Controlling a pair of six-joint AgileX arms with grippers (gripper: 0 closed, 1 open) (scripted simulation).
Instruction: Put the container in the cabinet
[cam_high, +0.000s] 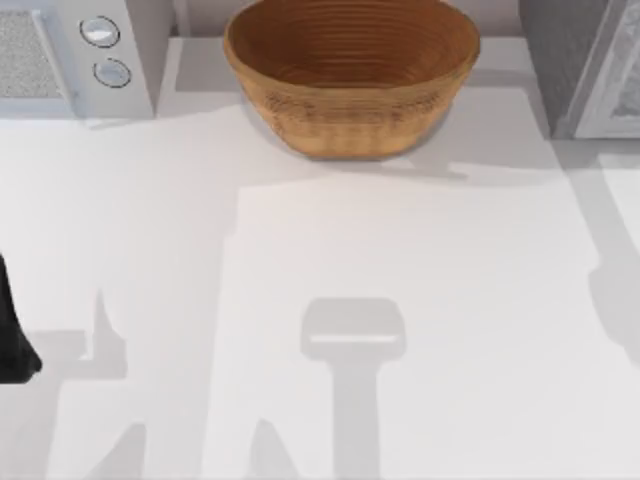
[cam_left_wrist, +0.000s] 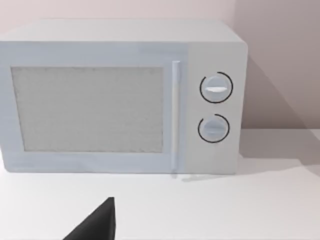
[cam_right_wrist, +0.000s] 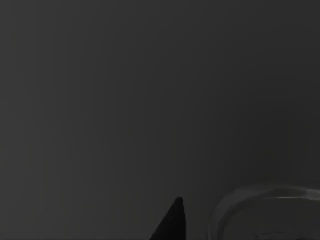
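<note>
White table (cam_high: 320, 300) seen from above: a woven basket (cam_high: 352, 75) at the rear centre, a microwave (cam_high: 70, 55) at the rear left, a grey cabinet (cam_high: 590, 65) at the rear right. Left arm (cam_high: 12, 330) at the left edge. Right wrist view dark. Claw state of either gripper: cannot tell. Can's position: cannot tell.

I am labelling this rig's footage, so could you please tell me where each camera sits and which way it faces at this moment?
Top view: above the table, looking down at the woven basket bowl, with the microwave at far left and the cabinet at far right; a dark piece of the left arm shows at the left edge.
Left wrist view: on the left arm's wrist, facing the microwave's door and dials; a dark fingertip shows.
Right wrist view: dark.
Shared: the top and left wrist views both show the microwave and table.
</note>
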